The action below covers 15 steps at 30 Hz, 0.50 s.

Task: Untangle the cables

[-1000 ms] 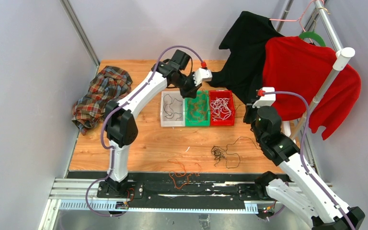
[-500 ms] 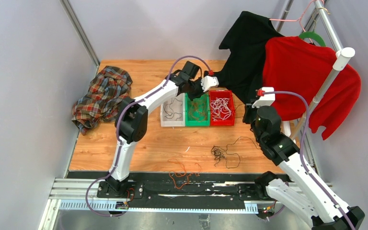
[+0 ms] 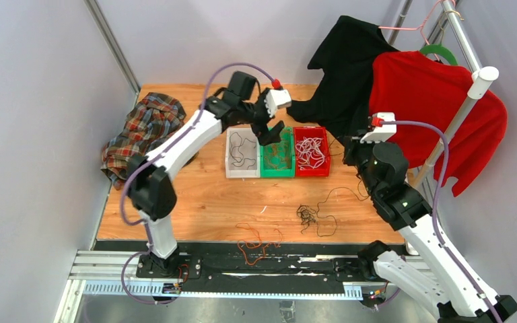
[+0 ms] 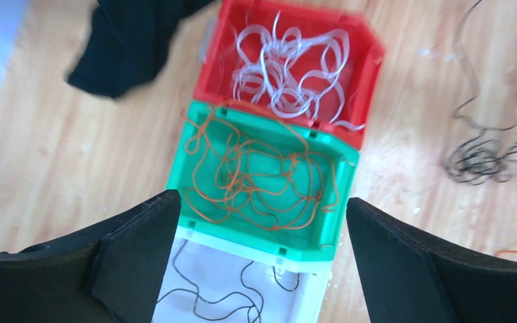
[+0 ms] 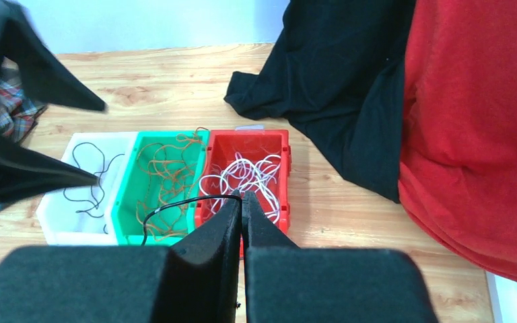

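Three small bins sit side by side. The white bin [image 3: 229, 168] holds a thin black cable [image 4: 209, 296]. Orange cables [image 4: 262, 175] fill the green bin [image 3: 263, 168], and white cables [image 4: 289, 67] fill the red bin [image 3: 326, 165]. My left gripper [image 3: 271, 134] hovers open above the green bin [image 4: 340, 151] with nothing between its fingers [image 4: 134, 249]. My right gripper [image 5: 241, 196], right of the red bin, is shut on a black cable [image 5: 175, 203] that loops down from its tips. A black tangle [image 3: 307, 215] and a loose orange tangle [image 3: 256, 242] lie on the table nearer the arm bases.
A plaid shirt [image 3: 145, 131] is heaped at the table's left edge. A black garment [image 3: 347, 74] and a red shirt [image 3: 431, 114] hang from a rack [image 3: 468, 101] at the back right, the black one draping onto the table behind the red bin.
My left gripper has opened and risen slightly, still above the green bin. The right arm has shifted slightly up and right, still shut.
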Each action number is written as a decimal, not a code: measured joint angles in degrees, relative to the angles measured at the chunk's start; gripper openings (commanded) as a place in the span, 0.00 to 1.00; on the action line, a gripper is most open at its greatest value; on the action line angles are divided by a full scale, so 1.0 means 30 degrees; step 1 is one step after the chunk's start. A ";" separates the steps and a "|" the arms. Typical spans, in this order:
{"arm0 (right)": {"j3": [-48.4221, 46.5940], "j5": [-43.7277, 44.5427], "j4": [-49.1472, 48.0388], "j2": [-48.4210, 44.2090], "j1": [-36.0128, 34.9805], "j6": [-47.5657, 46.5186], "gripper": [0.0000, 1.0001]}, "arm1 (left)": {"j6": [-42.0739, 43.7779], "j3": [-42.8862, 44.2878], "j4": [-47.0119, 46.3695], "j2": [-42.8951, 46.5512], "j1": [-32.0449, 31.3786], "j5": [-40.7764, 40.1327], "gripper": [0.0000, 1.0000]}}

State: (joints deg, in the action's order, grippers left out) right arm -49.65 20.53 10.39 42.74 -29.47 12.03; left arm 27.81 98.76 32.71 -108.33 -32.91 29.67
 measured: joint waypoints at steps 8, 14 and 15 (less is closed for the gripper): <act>0.1005 -0.2790 0.1333 0.0095 0.0007 0.1013 0.01 | 0.1435 0.0889 0.3759 0.3767 -0.0066 0.2900 0.99; 0.2747 -0.5064 0.2331 0.2069 -0.0066 0.1676 0.01 | 0.5093 -0.3497 0.7424 0.4473 -0.0109 0.3679 0.97; 0.2892 -0.5180 0.2455 0.2441 -0.0153 0.1712 0.01 | 0.6003 -0.4473 0.8065 0.4583 -0.0153 0.3570 0.99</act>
State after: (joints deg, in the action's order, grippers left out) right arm -40.97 4.99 17.76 50.06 -29.93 17.17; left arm 45.82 85.34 56.90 -94.59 -33.36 40.38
